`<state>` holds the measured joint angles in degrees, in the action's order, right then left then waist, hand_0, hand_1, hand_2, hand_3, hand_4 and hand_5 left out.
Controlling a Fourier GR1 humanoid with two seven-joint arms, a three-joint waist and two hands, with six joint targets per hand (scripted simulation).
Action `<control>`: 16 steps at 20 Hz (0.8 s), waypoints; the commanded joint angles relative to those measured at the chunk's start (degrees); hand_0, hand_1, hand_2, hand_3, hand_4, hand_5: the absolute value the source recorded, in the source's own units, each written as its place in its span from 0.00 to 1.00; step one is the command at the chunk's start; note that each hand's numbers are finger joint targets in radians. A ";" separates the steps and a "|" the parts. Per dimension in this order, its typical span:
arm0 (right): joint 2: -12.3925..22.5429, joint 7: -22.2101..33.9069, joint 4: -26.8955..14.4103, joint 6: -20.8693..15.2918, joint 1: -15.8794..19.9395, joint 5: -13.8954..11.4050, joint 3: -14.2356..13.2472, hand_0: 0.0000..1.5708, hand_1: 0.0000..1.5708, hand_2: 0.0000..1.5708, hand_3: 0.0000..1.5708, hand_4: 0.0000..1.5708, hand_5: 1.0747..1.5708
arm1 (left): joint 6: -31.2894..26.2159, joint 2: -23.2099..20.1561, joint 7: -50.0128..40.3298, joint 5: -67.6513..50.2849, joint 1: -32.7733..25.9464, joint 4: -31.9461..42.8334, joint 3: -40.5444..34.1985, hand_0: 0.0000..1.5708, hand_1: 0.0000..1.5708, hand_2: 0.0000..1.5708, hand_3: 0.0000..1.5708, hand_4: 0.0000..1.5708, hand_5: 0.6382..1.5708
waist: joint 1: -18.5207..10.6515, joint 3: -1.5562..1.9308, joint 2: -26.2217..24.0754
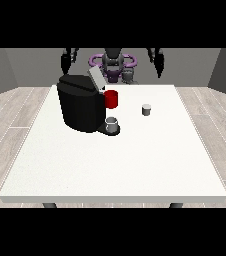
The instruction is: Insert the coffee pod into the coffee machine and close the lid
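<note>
Two black hands hang raised behind the far edge of the table, neither holding anything. The hand at the view's right is lifted beside the robot; whether it is slack or clenched cannot be told. The same goes for the hand at the view's left: it grasps nothing, and how it is set cannot be made out.

Below and toward the camera from the hand at the view's right, well apart from it, one small grey coffee pod stands upright on the table. It is the nearer of the two hands to the pod. Farther off, toward the view's left, stands one black coffee machine, its one grey lid tilted up and open. One red part shows at the machine's side facing the pod, and one grey cup sits on the machine's base plate below it.

The step in hand appears to be the reach for the pod, not yet begun. To do it well, the nearer hand would best descend from above, straddle the pod and take it by its sides while keeping it upright, so that it can go level into the open top. The lid should be left untouched until the pod is seated.

Count: two hands, one pod, one machine, one lid, one cup, one table.
</note>
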<state>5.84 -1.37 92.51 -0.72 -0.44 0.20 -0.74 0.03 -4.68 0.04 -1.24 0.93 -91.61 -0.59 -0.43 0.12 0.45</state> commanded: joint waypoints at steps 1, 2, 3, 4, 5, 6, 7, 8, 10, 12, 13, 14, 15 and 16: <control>-1.68 0.74 -1.30 -0.91 0.12 -1.79 1.29 0.00 0.00 0.00 0.00 0.08 1.00 | -3.16 -1.92 4.74 -1.80 0.63 4.46 -3.42 0.00 0.00 0.00 0.00 0.17 1.00 | 0.54 -0.13 -0.74; -0.63 2.89 -2.03 0.57 -0.33 -0.69 0.65 0.00 0.00 0.00 0.00 0.08 1.00 | -3.02 -0.17 3.24 -1.49 -0.79 2.61 -0.79 0.00 0.00 0.00 0.00 0.17 1.00 | 0.24 -0.12 -1.40; 0.91 1.10 -4.22 2.06 0.48 1.41 -2.09 0.00 0.00 0.00 0.00 0.08 1.00 | 0.01 2.41 0.10 1.43 -0.64 -2.36 3.24 0.00 0.00 0.00 0.00 0.17 1.00 | -0.46 -0.11 -2.31; -2.19 1.83 -2.50 0.20 -3.52 -1.88 2.86 0.00 0.00 0.00 0.00 0.08 1.00 | -0.91 1.70 5.37 1.56 -1.83 0.30 2.12 0.00 0.00 0.00 0.00 0.17 1.00 | 0.67 -0.13 -2.68; -0.91 -1.30 -5.89 1.55 -0.61 -0.34 0.24 0.00 0.00 0.00 0.00 0.08 1.00 | -2.36 1.39 9.18 0.07 0.10 2.51 0.73 0.00 0.00 0.00 0.00 0.17 1.00 | 0.27 -0.12 0.43; -0.06 0.81 -4.13 2.81 0.20 1.04 -0.28 0.00 0.00 0.00 0.00 0.08 1.00 | -2.69 1.86 11.04 0.48 0.41 3.71 1.37 0.00 0.00 0.00 0.00 0.17 1.00 | 1.22 -0.13 -0.03; -5.00 -2.32 -1.49 -5.95 -0.26 -1.07 -1.59 0.00 0.00 0.00 0.00 0.08 1.00 | -2.34 -2.19 8.14 2.84 0.40 2.68 0.04 0.00 0.00 0.00 0.00 0.17 1.00 | 2.84 -0.12 -1.38; -3.99 -4.82 -4.27 -5.52 -0.76 0.13 -4.17 0.00 0.00 0.00 0.00 0.07 1.00 | -3.40 -2.67 6.49 3.79 -0.58 0.25 2.12 0.00 0.00 0.00 0.00 0.20 1.00 | 1.30 -0.08 -1.80; -4.25 -5.64 -3.97 -4.84 1.78 0.96 -3.89 0.00 0.00 0.00 0.00 0.06 1.00 | -2.87 -4.74 9.42 5.06 3.09 4.10 -0.85 0.00 0.00 0.00 0.00 0.14 1.00 | 2.59 -0.11 1.55; -4.39 -4.25 -1.50 -3.32 0.73 1.77 -2.47 0.00 0.00 0.00 0.00 0.09 1.00 | -2.81 -7.11 7.81 6.12 5.42 6.78 -2.69 0.00 0.00 0.00 0.00 0.00 1.00 | 5.16 -0.12 1.15; -4.70 -8.13 -3.78 -2.93 -0.11 1.54 -2.58 0.00 0.00 0.00 0.00 0.14 1.00 | -2.53 -7.00 5.61 6.47 7.41 6.96 -2.43 0.00 0.00 0.00 0.00 0.00 1.00 | 5.37 -0.11 2.19; -5.60 -4.69 -2.65 -5.50 2.09 0.40 -2.06 0.00 0.00 0.00 0.00 0.17 1.00 | -4.65 -8.76 5.20 5.66 7.78 8.33 -3.49 0.00 0.00 0.00 0.00 0.00 1.00 | 4.03 -0.12 1.72; -3.68 -4.10 -2.55 -3.68 2.64 -0.03 -1.75 0.00 0.00 0.00 0.00 0.14 1.00 | -1.88 -8.12 0.76 7.71 11.46 8.36 -2.90 0.00 0.00 0.00 0.00 0.00 1.00 | 5.94 -0.11 2.30; -4.60 -8.85 -4.83 -3.92 2.35 1.48 -3.59 0.00 0.00 0.00 0.00 0.11 1.00 | -6.84 -11.43 3.11 4.27 10.63 9.97 -5.52 0.00 0.00 0.00 0.00 0.00 1.00 | 4.49 -0.11 3.86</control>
<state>1.61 -6.72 89.23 -4.61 0.94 0.87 -3.22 -3.48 -11.73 4.74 4.10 7.87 -84.94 -3.03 3.66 0.01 2.12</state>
